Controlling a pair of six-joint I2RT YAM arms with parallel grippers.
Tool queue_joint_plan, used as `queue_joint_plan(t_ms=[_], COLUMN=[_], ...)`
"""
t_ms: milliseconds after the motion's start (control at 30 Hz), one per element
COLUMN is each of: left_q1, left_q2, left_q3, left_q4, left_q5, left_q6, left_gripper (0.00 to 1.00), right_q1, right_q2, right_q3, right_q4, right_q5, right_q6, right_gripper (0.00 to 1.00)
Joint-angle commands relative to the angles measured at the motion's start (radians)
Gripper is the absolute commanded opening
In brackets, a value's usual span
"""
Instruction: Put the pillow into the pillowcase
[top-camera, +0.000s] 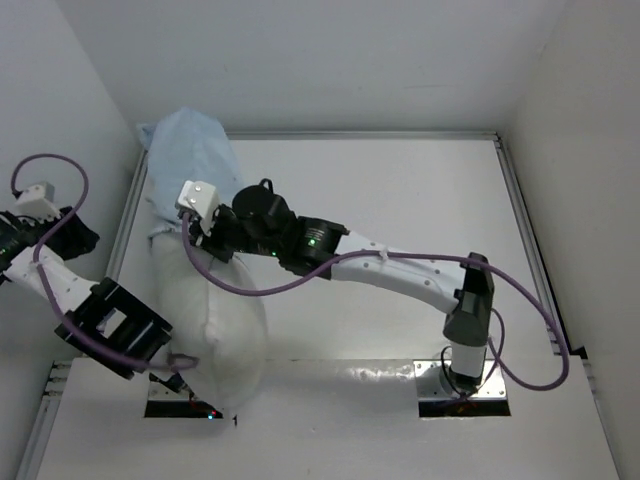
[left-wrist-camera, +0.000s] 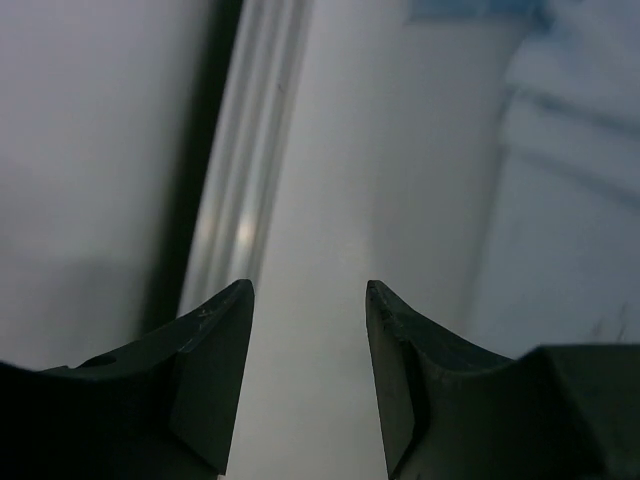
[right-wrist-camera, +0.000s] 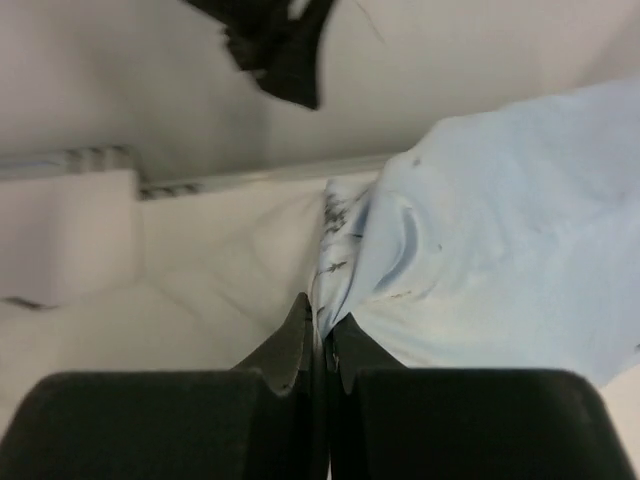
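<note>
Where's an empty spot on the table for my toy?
The table is bare from the right arm back to the far rail, and between the two arm bases. The left side is crowded: pillow, pillowcase, left gripper, right gripper.

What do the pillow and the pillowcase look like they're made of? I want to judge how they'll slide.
The pillowcase looks like thin woven fabric, light blue and matte. It wrinkles and folds softly and carries tiny dark specks. The pillow looks like a matte off-white cloth shell over soft stuffing. It bulges plump, with soft creases. The filling itself is hidden.
</note>
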Motion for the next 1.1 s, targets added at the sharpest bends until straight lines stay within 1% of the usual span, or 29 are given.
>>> queue_joint_plan(t_ms=[0, 33, 67, 100, 133, 167, 200, 233, 267, 300, 333, 367, 400, 433, 467, 500, 533, 567, 600, 700, 733, 767, 833, 900, 933, 967, 1033, 1067], left_q1=[0.031, 0.031, 0.028, 0.005, -0.016, -0.045, -0.076, -0.138, -0.169, -0.205, -0.278, -0.315, -0.391, -0.432, -0.467, -0.557, -0.616, -0.675, -0.802, -0.993, -1.030, -1.050, -1.050, -1.049, -1.050, -1.050, -1.050, -1.050], left_q2=[-0.056, -0.062, -0.067, -0.074, -0.076, -0.076, -0.074, -0.074, -0.073, -0.068, -0.067, -0.065, -0.064, -0.064, -0.065, -0.065, -0.067, -0.068, -0.070, -0.073, -0.064, -0.056, -0.036, -0.001, 0.007, 0.010, -0.002, -0.025], left_q3=[0.125, 0.135, 0.143, 0.153, 0.159, 0.163, 0.155, 0.147, 0.141, 0.129, 0.123, 0.115, 0.100, 0.091, 0.075, 0.069, 0.063, 0.046, 0.035, -0.017, -0.023, -0.018, 0.001, 0.038, 0.047, 0.052, 0.031, -0.004], left_q4=[-0.024, -0.019, -0.011, 0.014, 0.027, 0.041, 0.076, 0.091, 0.102, 0.105, 0.105, 0.105, 0.105, 0.105, 0.101, 0.093, 0.079, 0.082, 0.088, 0.179, 0.217, 0.234, 0.246, 0.220, 0.197, 0.156, 0.128, 0.116], left_q5=[0.133, 0.152, 0.197, 0.209, 0.203, 0.161, 0.138, 0.119, 0.093, 0.084, 0.072, 0.033, 0.016, -0.001, -0.008, -0.017, -0.056, -0.091, -0.135, -0.296, -0.383, -0.424, -0.511, -0.530, -0.534, -0.539, -0.557, -0.562], left_q6=[-0.004, -0.008, -0.015, -0.037, -0.048, -0.065, -0.094, -0.105, -0.111, -0.113, -0.111, -0.113, -0.108, -0.105, -0.101, -0.093, -0.084, -0.078, -0.081, -0.104, -0.111, -0.119, -0.133, -0.134, -0.131, -0.121, -0.102, -0.087], left_gripper=[0.47, 0.47, 0.47, 0.48, 0.48, 0.48, 0.48, 0.48, 0.48, 0.48, 0.48, 0.48, 0.48, 0.48, 0.48, 0.48, 0.48, 0.48, 0.48, 0.49, 0.49, 0.49, 0.49, 0.50, 0.50, 0.51, 0.54, 0.56], right_q1=[-0.025, -0.042, -0.068, -0.138, -0.181, -0.227, -0.308, -0.345, -0.387, -0.474, -0.517, -0.563, -0.633, -0.660, -0.697, -0.706, -0.709, -0.708, -0.706, -0.708, -0.708, -0.708, -0.706, -0.698, -0.689, -0.656, -0.601, -0.535], right_q2=[-0.109, -0.155, -0.174, -0.191, -0.205, -0.221, -0.226, -0.228, -0.222, -0.214, -0.206, -0.194, -0.164, -0.147, -0.113, -0.099, -0.091, -0.088, -0.096, -0.145, -0.160, -0.179, -0.243, -0.292, -0.342, -0.369, -0.433, -0.449], right_q3=[-0.150, -0.192, -0.274, -0.319, -0.376, -0.492, -0.549, -0.609, -0.713, -0.755, -0.799, -0.867, -0.885, -0.887, -0.870, -0.849, -0.803, -0.786, -0.778, -0.781, -0.781, -0.784, -0.803, -0.826, -0.852, -0.863, -0.886, -0.890], right_q4=[0.287, 0.319, 0.366, 0.392, 0.428, 0.507, 0.546, 0.617, 0.646, 0.673, 0.739, 0.773, 0.791, 0.781, 0.750, 0.705, 0.593, 0.544, 0.494, 0.450, 0.410, 0.394, 0.356, 0.344, 0.335, 0.327, 0.293, 0.282], right_q5=[-0.123, -0.106, -0.089, -0.071, -0.074, -0.083, -0.083, -0.075, -0.062, -0.057, -0.069, -0.080, -0.095, -0.144, -0.178, -0.201, -0.216, -0.210, -0.207, -0.171, -0.128, -0.109, -0.083, -0.072, -0.065, -0.053, 0.021, 0.062], right_q6=[0.161, 0.219, 0.251, 0.291, 0.379, 0.415, 0.438, 0.474, 0.506, 0.547, 0.630, 0.664, 0.684, 0.675, 0.652, 0.583, 0.537, 0.494, 0.438, 0.345, 0.328, 0.311, 0.267, 0.244, 0.229, 0.212, 0.125, 0.094], right_gripper=[0.00, 0.00, 0.00, 0.00, 0.00, 0.00, 0.00, 0.00, 0.00, 0.00, 0.00, 0.00, 0.09, 0.43, 0.58, 0.66, 0.70, 0.78, 0.80, 0.84, 0.84, 0.84, 0.84, 0.84, 0.85, 0.84, 0.85, 0.86])
